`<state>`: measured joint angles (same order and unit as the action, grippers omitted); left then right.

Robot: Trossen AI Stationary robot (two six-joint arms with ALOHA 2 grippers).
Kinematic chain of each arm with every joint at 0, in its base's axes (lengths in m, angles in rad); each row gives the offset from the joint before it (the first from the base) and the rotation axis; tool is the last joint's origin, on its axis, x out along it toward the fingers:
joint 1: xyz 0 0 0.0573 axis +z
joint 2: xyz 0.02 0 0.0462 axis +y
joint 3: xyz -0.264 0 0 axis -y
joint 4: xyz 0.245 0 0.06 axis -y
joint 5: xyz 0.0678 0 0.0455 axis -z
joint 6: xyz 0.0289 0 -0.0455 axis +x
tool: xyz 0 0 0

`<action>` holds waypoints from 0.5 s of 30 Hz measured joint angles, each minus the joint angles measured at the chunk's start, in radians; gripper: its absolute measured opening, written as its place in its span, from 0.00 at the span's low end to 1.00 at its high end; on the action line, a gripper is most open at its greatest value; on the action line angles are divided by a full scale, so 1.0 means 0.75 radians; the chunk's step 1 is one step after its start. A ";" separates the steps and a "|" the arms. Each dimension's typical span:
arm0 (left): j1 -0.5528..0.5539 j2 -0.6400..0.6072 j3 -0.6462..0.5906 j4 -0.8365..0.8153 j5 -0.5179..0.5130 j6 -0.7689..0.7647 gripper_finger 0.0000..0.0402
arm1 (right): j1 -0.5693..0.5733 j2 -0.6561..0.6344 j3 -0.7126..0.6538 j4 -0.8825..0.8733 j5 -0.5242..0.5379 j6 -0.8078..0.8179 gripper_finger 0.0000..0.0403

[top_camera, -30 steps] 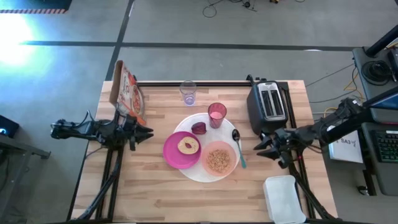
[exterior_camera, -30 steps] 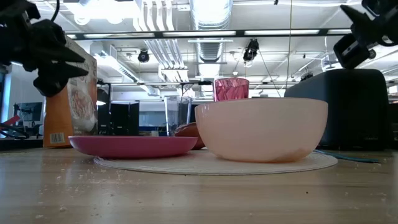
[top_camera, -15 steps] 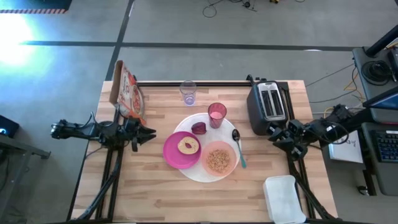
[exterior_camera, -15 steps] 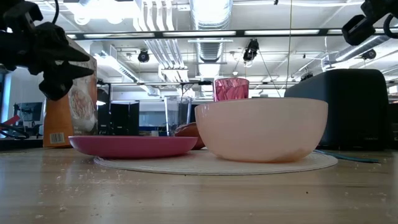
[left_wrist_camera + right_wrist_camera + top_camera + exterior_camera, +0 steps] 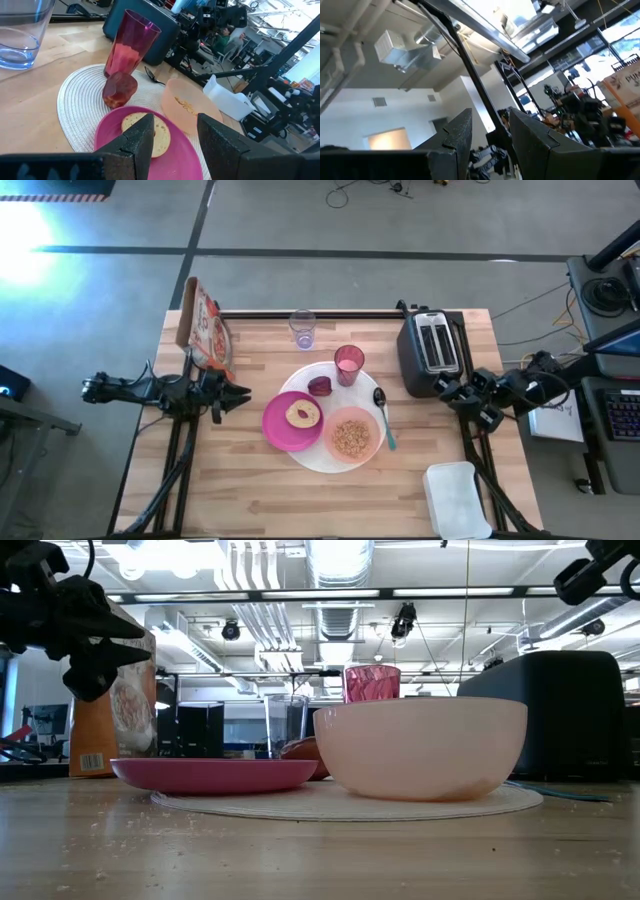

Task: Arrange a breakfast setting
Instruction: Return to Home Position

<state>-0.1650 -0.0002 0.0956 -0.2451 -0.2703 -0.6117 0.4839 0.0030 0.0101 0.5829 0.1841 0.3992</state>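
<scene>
A large white round mat (image 5: 304, 376) lies mid-table. On it rest the magenta plate (image 5: 280, 430) with a round bread slice, the peach bowl (image 5: 352, 438) of cereal, the translucent pink cup (image 5: 349, 364), a dark red fruit (image 5: 320, 386) and the teal-handled spoon (image 5: 385, 420). The small clear glass (image 5: 302, 329) stands behind the mat. The orange cereal box (image 5: 203, 328) stands at the far left. My left gripper (image 5: 242, 395) is open, hovering left of the plate (image 5: 112, 137). My right gripper (image 5: 447, 389) is open at the table's right edge beside the toaster, pointing up at the ceiling in the right wrist view (image 5: 490, 135).
A black toaster (image 5: 430, 350) stands at the far right. A white open container (image 5: 457, 498) sits at the near right corner. Bare wood lies along the near edge. In the low view the bowl (image 5: 420, 745) and plate (image 5: 215, 775) stand in front.
My right gripper has drawn back toward the table's right edge and risen, tipping upward, away from the spoon. It stays open and empty. The things on the mat have not moved.
</scene>
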 joint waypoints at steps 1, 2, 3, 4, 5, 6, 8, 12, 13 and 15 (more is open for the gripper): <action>0.000 0.000 0.000 0.000 0.000 0.000 0.33 | 0.000 0.006 0.000 -0.015 0.000 0.000 0.30; 0.000 0.000 0.000 0.000 0.000 0.000 0.33 | 0.000 0.011 0.000 -0.019 0.000 0.001 0.30; 0.000 0.000 0.000 -0.001 0.000 0.000 0.33 | 0.000 0.013 0.000 -0.018 0.001 0.000 0.30; 0.000 0.001 0.000 -0.001 0.000 0.000 0.33 | 0.000 0.015 0.000 -0.014 0.001 0.000 0.30; 0.000 0.002 0.000 0.000 0.000 0.000 0.33 | 0.000 0.016 0.000 -0.012 0.000 0.000 0.30; 0.000 0.002 0.000 -0.001 0.000 0.000 0.33 | 0.000 0.016 0.000 -0.013 0.000 0.000 0.30; 0.000 0.002 0.000 -0.001 0.000 0.000 0.33 | 0.000 0.013 0.000 -0.015 0.000 0.000 0.30; 0.000 0.003 0.000 -0.001 0.000 0.000 0.33 | 0.000 0.006 0.000 -0.015 0.000 0.000 0.30; 0.000 0.003 0.000 -0.001 0.000 0.000 0.33 | 0.000 0.006 0.000 -0.014 0.000 0.000 0.30; 0.002 0.014 0.000 -0.001 -0.009 0.000 0.33 | 0.000 0.007 0.000 -0.014 0.000 0.000 0.30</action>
<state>-0.1637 0.0106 0.0956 -0.2461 -0.2771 -0.6116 0.4838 0.0082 0.0101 0.5724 0.1842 0.3993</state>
